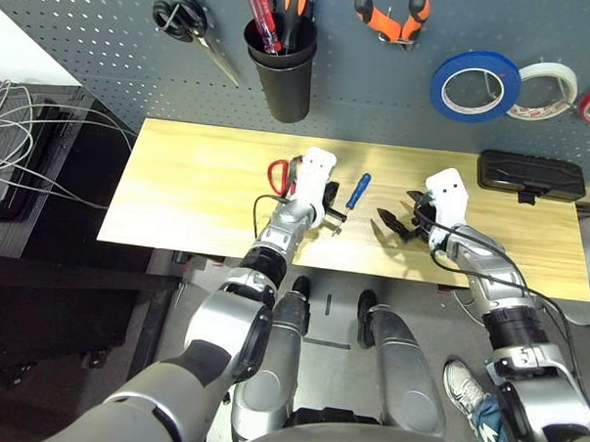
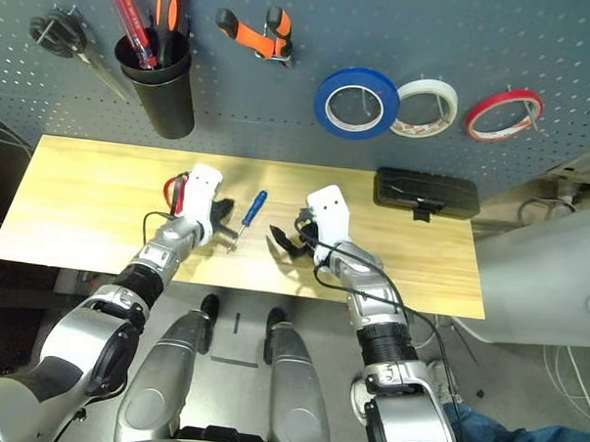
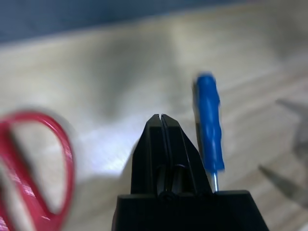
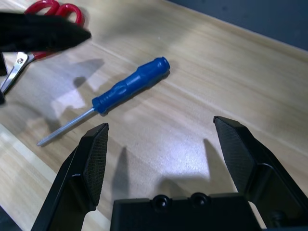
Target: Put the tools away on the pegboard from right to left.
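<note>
On the pale wooden table (image 1: 179, 196), glossy red scissors (image 1: 277, 174) lie at the left gripper's (image 1: 331, 215) nine o'clock; its fingers are pressed together. The slim screwdriver (image 1: 358, 192), ribbed blue plastic handle and thin steel shaft, lies between both arms, handle toward one o'clock. The right gripper (image 1: 393, 223), fingers spread apart, sits farther from it than the left, probably worse placed.
</note>
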{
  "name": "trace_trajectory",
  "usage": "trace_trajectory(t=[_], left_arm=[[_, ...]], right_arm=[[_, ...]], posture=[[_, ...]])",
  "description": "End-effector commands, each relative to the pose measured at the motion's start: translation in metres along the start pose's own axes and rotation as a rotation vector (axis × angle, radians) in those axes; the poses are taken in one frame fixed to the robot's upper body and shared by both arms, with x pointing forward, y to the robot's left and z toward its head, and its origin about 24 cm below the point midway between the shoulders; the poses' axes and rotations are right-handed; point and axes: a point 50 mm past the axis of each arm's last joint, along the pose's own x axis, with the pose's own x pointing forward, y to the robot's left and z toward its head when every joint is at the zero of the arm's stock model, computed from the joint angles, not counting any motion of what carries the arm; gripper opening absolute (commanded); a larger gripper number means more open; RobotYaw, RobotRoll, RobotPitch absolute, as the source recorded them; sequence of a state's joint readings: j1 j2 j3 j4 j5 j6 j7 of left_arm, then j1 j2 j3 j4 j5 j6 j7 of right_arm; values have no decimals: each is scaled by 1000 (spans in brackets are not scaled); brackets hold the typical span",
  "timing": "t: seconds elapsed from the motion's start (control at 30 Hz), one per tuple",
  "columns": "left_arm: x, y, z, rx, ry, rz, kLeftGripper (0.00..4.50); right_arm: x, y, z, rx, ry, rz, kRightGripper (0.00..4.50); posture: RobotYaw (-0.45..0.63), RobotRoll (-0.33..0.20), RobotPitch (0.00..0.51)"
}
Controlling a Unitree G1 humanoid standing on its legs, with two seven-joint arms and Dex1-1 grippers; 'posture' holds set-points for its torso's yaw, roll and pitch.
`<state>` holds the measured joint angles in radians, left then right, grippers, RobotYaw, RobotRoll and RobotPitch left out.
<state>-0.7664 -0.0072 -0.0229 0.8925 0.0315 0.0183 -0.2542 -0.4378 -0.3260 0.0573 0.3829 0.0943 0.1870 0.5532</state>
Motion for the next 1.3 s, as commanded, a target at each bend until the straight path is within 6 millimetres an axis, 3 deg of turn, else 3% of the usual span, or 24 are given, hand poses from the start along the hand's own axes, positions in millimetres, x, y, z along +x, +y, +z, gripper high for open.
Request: trace_trajectory(t=[0.03,0.27,0.3,0.43,0.77,1.03,1.3], left_arm=[[-7,0,-17,6,53,-4,38],[-7,-1,-16,30,76,-24,38],[-7,-1,-15,34,78,-27,220],[-4,-5,-15,61,93,-49,1219],[7,-15,-5,88,109,-100,4480],[12,-26,-1,97,120,-137,4480],[13,-31,-8,84,166,-145,4480]], right_arm=[[-1,2,-13,11,36,1,4500],[-4,6,-19,18,45,0,4500],[-5,6,-19,19,46,0,4500],[-11,6,-22,24,55,-9,4500],[-25,11,-30,36,82,-19,4500],[-33,16,-34,48,102,-19,4500],[-37,22,-37,59,116,-13,4500]], posture=[[83,0,315],[75,0,328],[71,0,330],[51,0,347],[19,0,377],[-1,0,410],[-12,0,430]])
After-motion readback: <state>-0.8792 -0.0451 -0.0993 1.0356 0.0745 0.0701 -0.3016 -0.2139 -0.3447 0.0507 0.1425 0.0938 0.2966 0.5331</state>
